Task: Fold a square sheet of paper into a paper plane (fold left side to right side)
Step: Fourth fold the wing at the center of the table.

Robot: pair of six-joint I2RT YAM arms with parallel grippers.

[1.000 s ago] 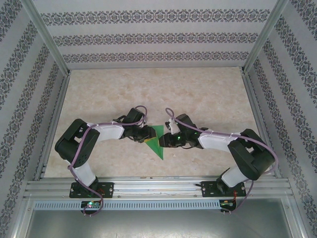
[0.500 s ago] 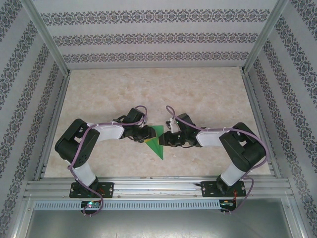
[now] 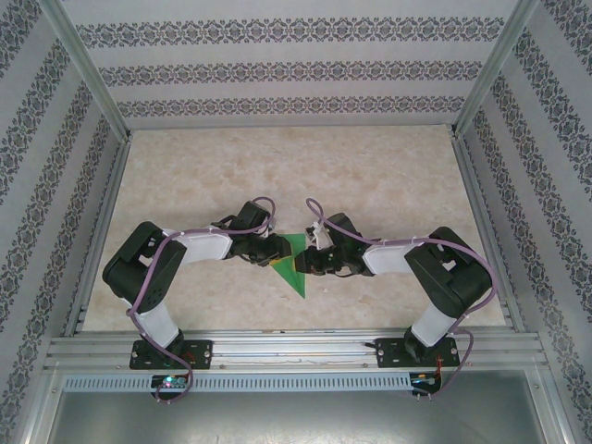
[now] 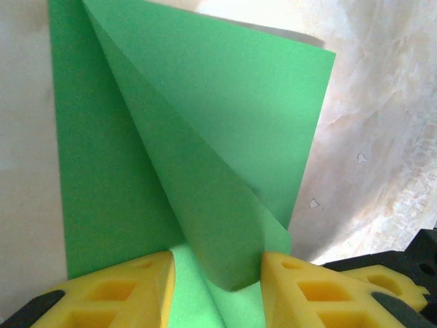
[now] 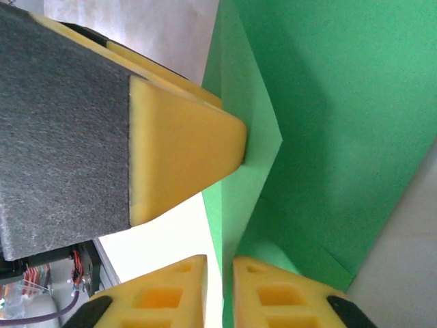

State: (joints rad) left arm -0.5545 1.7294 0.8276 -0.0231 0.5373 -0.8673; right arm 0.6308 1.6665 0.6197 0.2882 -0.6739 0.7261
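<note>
Looking at progress: you're prob midway at best. The square sheet of paper sits mid-way across the table, right between both arms. It's not a flat square. Top cam shows a narrow triangle-ish shape, and the left wrist cam shows a diagonal flap lying over the lower layer w/ a loose, uncreased bulge.

Left gripper has its jaws apart, fingers straddling the flap's tip, not pinching anything afaict. Right gripper is closing on the sheet's edge – green runs right into the slit btw its fingers.

Left to do imo: press that fold flat, then the remaining folds – no paper plane w/ wings yet. Containers: none involved, the sheet's lying on the bare table.
</note>
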